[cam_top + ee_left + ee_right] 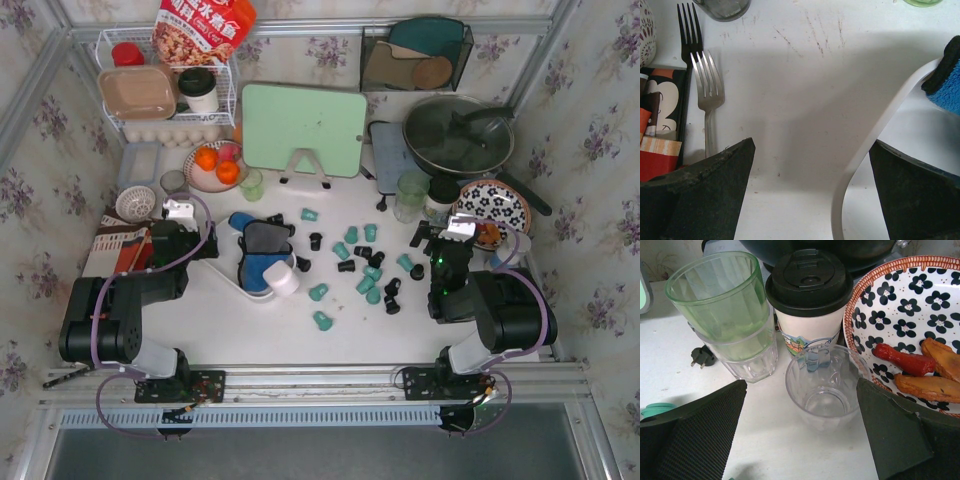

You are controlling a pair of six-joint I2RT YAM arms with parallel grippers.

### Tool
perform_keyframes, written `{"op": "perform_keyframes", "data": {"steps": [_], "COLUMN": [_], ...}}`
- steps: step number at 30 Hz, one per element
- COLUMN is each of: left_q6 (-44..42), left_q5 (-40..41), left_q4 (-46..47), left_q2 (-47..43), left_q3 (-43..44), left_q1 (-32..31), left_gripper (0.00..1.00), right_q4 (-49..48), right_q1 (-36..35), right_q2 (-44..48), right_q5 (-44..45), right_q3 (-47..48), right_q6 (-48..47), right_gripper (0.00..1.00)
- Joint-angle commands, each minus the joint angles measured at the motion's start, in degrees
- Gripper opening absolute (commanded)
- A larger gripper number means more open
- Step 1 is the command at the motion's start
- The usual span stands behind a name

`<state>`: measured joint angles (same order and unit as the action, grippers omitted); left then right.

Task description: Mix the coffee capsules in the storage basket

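Top view: the only real writing is on the red snack bag [203, 28] up in the wire rack [228, 92]. It has big white Chinese characters that I can't read properly. The coffee capsules [372, 273] are small cup-shaped pods lying loose on the table [240, 335], right of the storage basket [232, 282], none in it as far as I can see. I count about eleven teal and about eight black. The basket is a shallow white dish with rounded corners and a blue cloth [262, 268] in it. The left gripper [185, 214] and right gripper [455, 230] are both spread wide, nothing held.

Left wrist: the basket's white rim curves in by the right finger. Two forks, one black [687, 25] and one silver [708, 95], lie beside a cartoon-printed packet [657, 110].

Right wrist: there's one lidded paper cup [807, 290] with a cartoon label but no legible words. Also one green cup [720, 295] stacked in a glass, one clear glass [822, 385], one flowered plate [905, 300] and one teal capsule at the left edge.
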<state>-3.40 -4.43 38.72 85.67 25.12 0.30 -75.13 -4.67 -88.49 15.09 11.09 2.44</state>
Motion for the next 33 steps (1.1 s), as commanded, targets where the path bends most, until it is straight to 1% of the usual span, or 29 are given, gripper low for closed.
{"op": "perform_keyframes", "data": {"steps": [1,29,33], "left_q6": [0.2,0.3,0.3], "left_q5": [0.6,0.6,0.6], "left_q4": [2.1,1.9,2.0], "left_q2": [0.2,0.2,0.1], "left_q3": [0.4,0.5,0.5], "left_q1": [0.1,0.1,0.0], "left_gripper": [1.00,1.00,1.00], "right_q4": [-2.4,-2.4,-2.7], "right_q1": [-0.1,0.0,0.1], "right_q2": [0.0,-0.1,0.0], "right_q5": [0.0,0.0,1.7], "right_q3": [0.3,0.3,-0.1], "right_q6": [-0.5,-0.4,0.6], "right_gripper": [1.00,1.00,1.00]}}
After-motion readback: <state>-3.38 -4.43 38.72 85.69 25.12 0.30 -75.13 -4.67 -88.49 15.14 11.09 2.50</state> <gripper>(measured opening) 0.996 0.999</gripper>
